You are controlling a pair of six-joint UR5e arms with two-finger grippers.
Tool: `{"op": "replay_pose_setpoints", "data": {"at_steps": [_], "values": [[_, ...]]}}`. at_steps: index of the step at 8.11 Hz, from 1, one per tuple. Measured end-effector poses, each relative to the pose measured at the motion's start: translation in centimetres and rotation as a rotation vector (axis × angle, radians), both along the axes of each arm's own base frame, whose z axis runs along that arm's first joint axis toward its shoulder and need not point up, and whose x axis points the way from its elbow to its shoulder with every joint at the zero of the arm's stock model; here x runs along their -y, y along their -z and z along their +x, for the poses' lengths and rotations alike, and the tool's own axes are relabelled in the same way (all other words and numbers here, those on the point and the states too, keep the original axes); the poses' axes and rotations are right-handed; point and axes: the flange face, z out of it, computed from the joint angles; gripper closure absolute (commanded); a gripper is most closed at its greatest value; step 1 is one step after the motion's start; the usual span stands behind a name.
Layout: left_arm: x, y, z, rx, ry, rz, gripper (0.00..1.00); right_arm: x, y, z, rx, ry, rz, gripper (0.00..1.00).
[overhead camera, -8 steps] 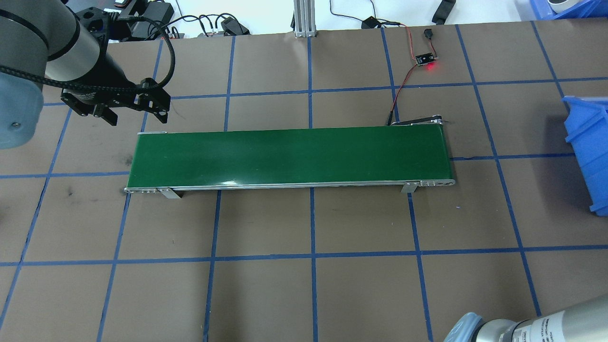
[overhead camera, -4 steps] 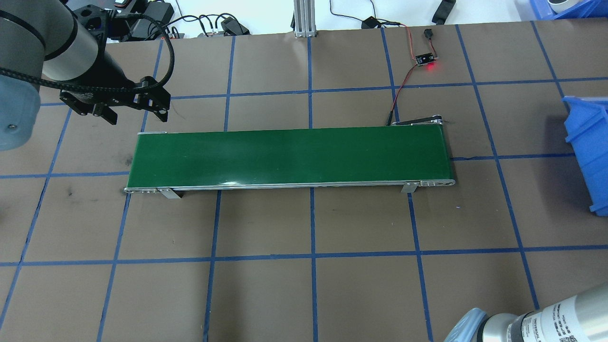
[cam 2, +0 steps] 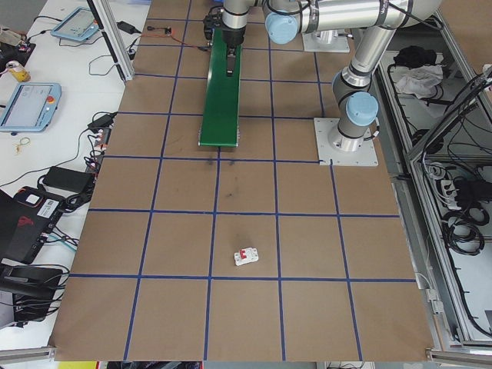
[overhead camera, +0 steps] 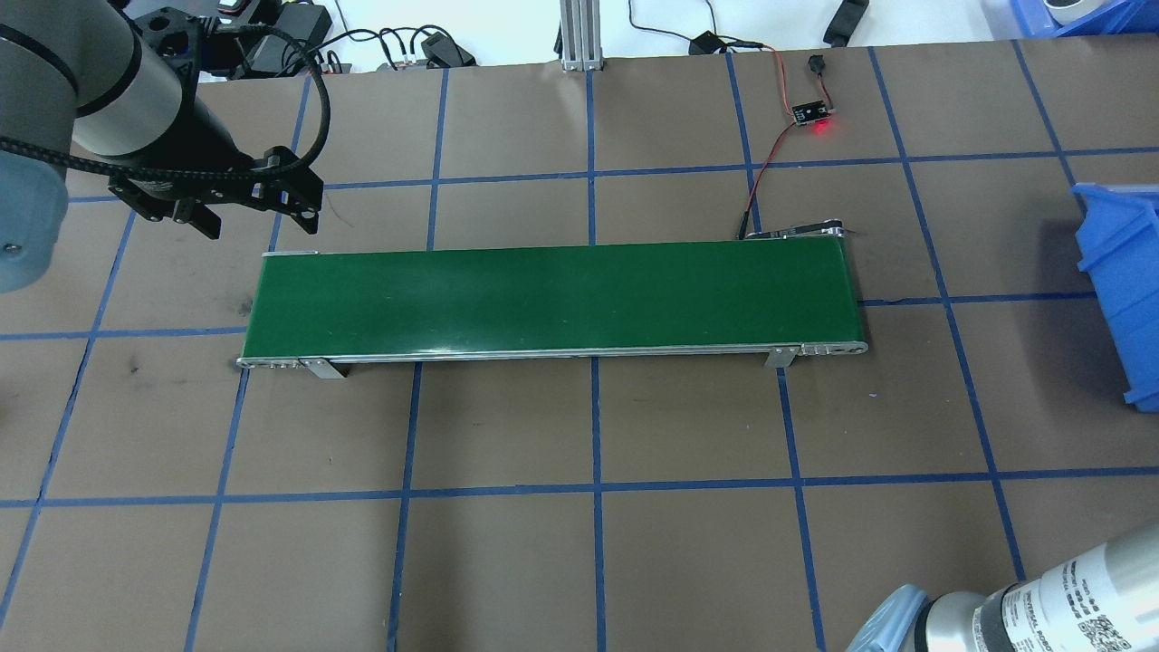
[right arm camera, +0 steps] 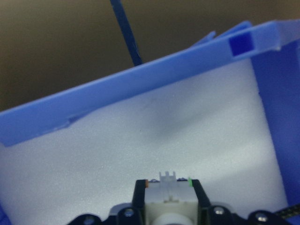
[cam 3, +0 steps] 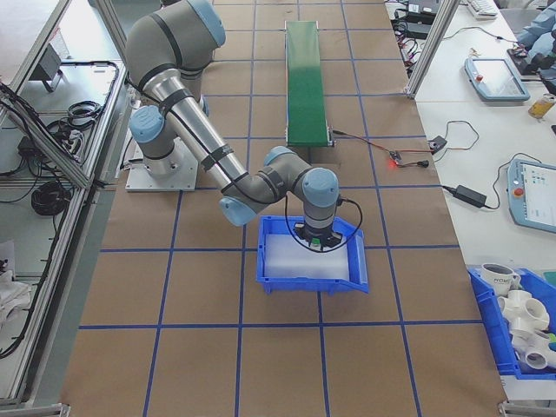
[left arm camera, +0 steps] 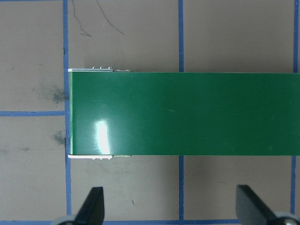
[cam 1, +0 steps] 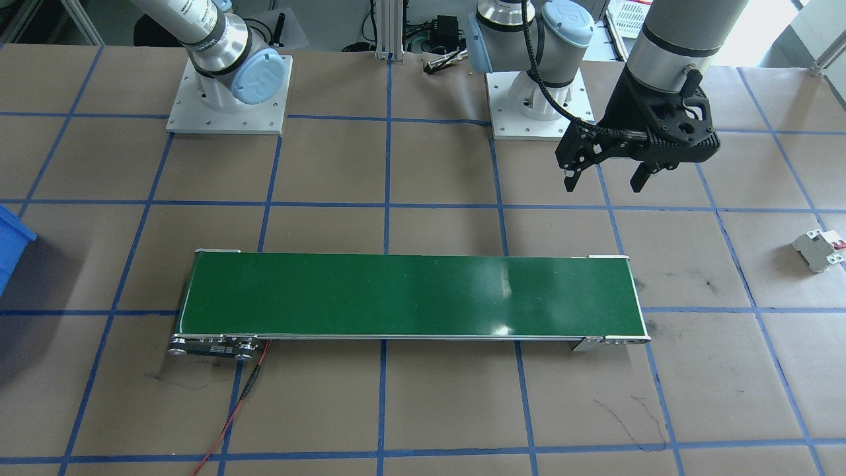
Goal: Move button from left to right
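The button (right arm camera: 168,202), a white-grey blocky body with a green mark at one corner, shows only in the right wrist view. My right gripper (right arm camera: 168,199) is shut on it, just above the white foam floor of the blue bin (right arm camera: 140,93). From the right side camera this gripper (cam 3: 318,236) hangs inside the bin (cam 3: 313,280). My left gripper (cam 1: 601,177) is open and holds nothing. It hovers high above the left end of the green conveyor belt (cam 1: 410,297). In the overhead view it (overhead camera: 258,220) sits above the belt's left corner.
A light-grey block with red marks (cam 1: 818,249) lies on the table far to the robot's left, also seen from the left end camera (cam 2: 246,257). A small board with a red light (overhead camera: 812,113) and its wires lie beyond the belt's right end. The blue bin (overhead camera: 1118,290) stands at the right edge.
My left gripper has drifted a little further left and away from the belt, staying open. The right arm's elbow at the lower right has shifted slightly.
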Motion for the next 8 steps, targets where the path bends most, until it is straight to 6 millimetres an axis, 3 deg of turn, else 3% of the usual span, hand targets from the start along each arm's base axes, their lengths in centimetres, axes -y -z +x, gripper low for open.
{"op": "replay_pose_setpoints", "data": {"at_steps": [1, 3, 5, 6, 8], "values": [[-0.2, -0.1, 0.0, 0.000, 0.000, 0.001, 0.00, -0.3, 1.6, -0.8, 0.017, -0.010, 0.013, 0.23], [-0.7, -0.3, -0.1, 0.003, 0.001, 0.004, 0.00, -0.8, 3.5, -1.7, 0.040, -0.027, 0.024, 0.00], [-1.5, 1.1, -0.1, 0.002, 0.004, 0.029, 0.00, -1.0, 3.4, -1.8, 0.043, -0.060, 0.019, 0.03], [-1.9, 1.5, -0.1, 0.000, 0.005, 0.034, 0.00, -1.1, 2.3, -1.7, 0.032, -0.065, 0.009, 0.03], [-2.5, 3.0, -0.3, -0.008, 0.011, 0.062, 0.00, -1.6, -2.4, -1.2, -0.024, -0.058, -0.033, 0.02]]}}
